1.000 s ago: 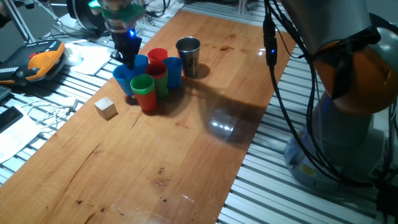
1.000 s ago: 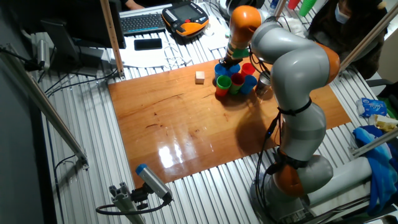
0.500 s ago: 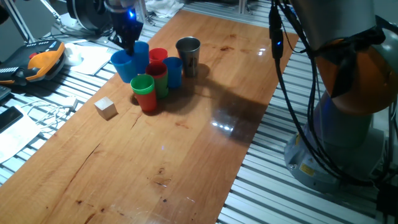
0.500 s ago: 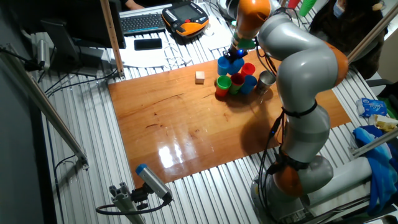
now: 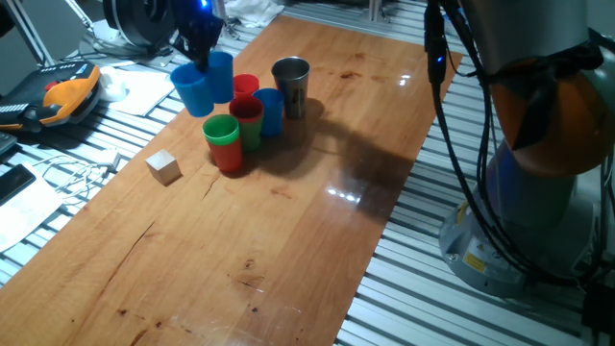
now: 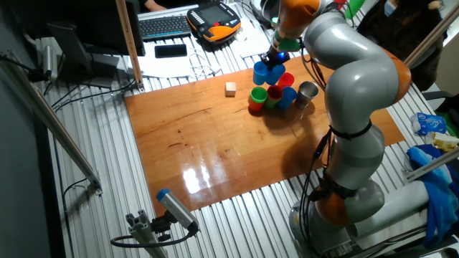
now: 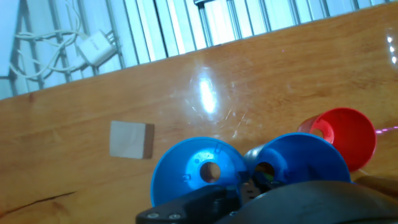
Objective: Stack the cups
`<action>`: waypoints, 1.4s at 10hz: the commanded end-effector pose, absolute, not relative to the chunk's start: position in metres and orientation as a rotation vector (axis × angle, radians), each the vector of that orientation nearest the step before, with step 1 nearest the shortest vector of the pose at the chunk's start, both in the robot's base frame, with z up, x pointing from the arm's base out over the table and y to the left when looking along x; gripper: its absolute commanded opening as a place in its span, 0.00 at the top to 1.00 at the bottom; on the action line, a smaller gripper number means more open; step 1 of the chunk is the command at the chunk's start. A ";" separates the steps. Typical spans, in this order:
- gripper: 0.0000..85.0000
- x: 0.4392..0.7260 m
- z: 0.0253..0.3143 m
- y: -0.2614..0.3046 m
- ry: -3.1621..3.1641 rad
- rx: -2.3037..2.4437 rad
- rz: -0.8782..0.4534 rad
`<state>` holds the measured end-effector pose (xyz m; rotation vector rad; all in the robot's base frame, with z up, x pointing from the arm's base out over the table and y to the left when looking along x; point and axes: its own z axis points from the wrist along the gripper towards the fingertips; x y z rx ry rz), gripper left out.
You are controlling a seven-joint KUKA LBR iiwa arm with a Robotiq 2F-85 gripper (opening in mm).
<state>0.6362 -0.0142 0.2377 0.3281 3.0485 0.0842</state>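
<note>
Tool (image 5: 199, 50) is up above the worktop (image 5: 288, 221) near its far left edge, closed on two blue cups (image 5: 204, 81) at their touching rims, both hanging just under it, clear of the wood. In the hand view the two blue cups (image 7: 249, 169) sit side by side right at the tool, open mouths facing the camera, one finger (image 7: 249, 155) showing between their rims. From the other fixed view, same pair (image 6: 265, 71) under the tool (image 6: 275, 59).

Remaining cluster on the worktop, just below and right of the lifted pair: green-over-red cup (image 5: 223, 141) in front, red cup (image 5: 245, 88) behind, another blue cup (image 5: 268, 111), a green one mostly hidden between them. Steel cup (image 5: 290, 86) upright just right of the cluster. In the hand view a red cup (image 7: 346, 137) shows beside the right blue one.

Wooden cube (image 5: 163, 165) alone, left of the cluster, apart from it.
</note>
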 end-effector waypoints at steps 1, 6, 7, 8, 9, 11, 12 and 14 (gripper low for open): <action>1.00 0.634 0.241 -0.014 3.048 0.330 0.084; 1.00 0.613 0.245 -0.004 3.085 0.245 -0.008; 1.00 0.611 0.241 -0.002 3.089 0.219 -0.023; 1.00 0.609 0.236 0.002 3.093 0.205 -0.019; 1.00 0.606 0.234 0.005 3.094 0.191 -0.032; 1.00 0.599 0.229 0.007 3.091 0.171 -0.058; 1.00 0.595 0.228 0.006 3.091 0.159 -0.065; 1.00 0.592 0.228 0.003 3.093 0.142 -0.075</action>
